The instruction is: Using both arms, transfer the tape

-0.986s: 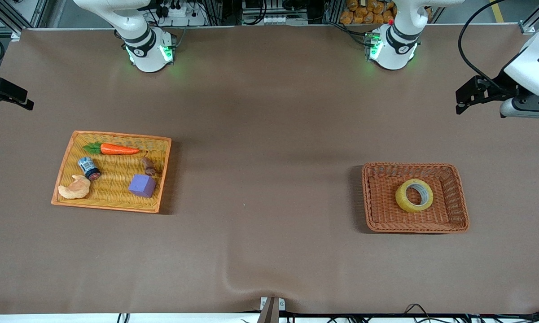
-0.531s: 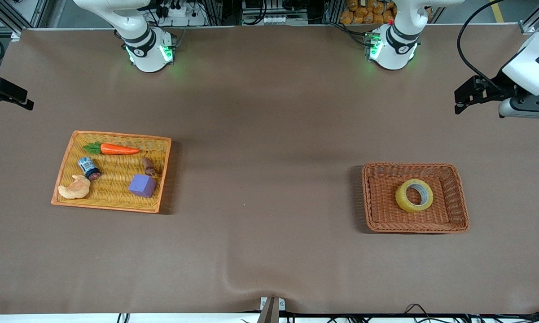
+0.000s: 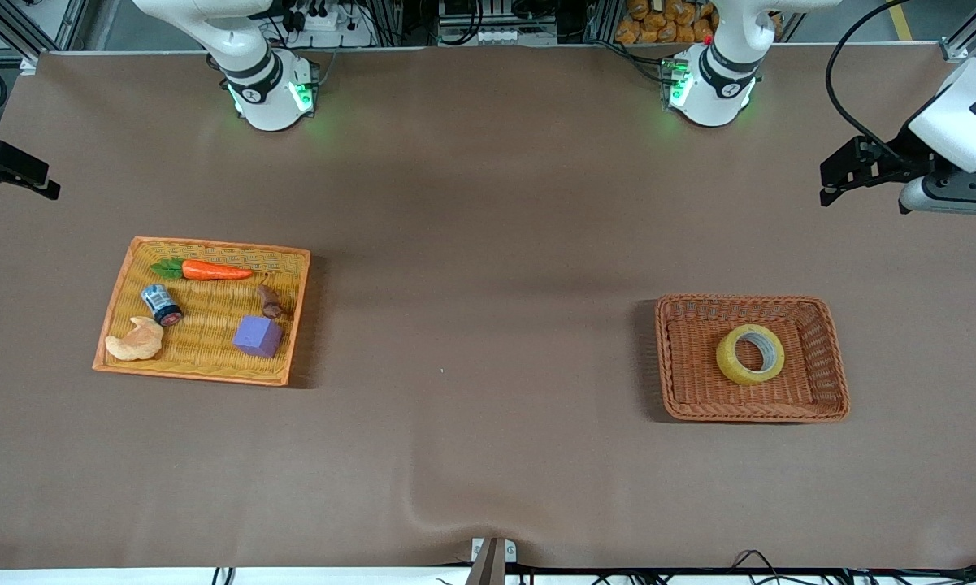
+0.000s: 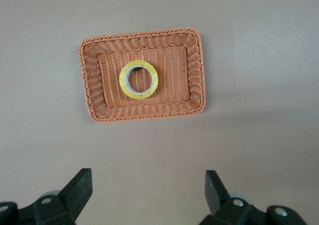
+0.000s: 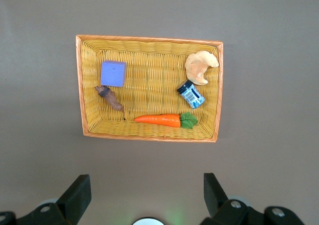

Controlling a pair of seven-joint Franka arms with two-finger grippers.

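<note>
Yellow tape (image 3: 750, 354) lies flat in a brown wicker basket (image 3: 830, 357) toward the left arm's end of the table. High over bare table near that end, the left gripper (image 4: 148, 190) is spread wide and empty. Over the right arm's end, the right gripper (image 5: 147, 191) is equally wide open, empty above a yellow basket (image 5: 219, 90) of toys.

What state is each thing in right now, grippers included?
tape: lying flat in the brown basket, not gripped.
left gripper: open, empty, high over the table.
right gripper: open, empty, high over the table.
yellow basket: holds carrot, purple block, small jar, croissant, a small brown item.
</note>
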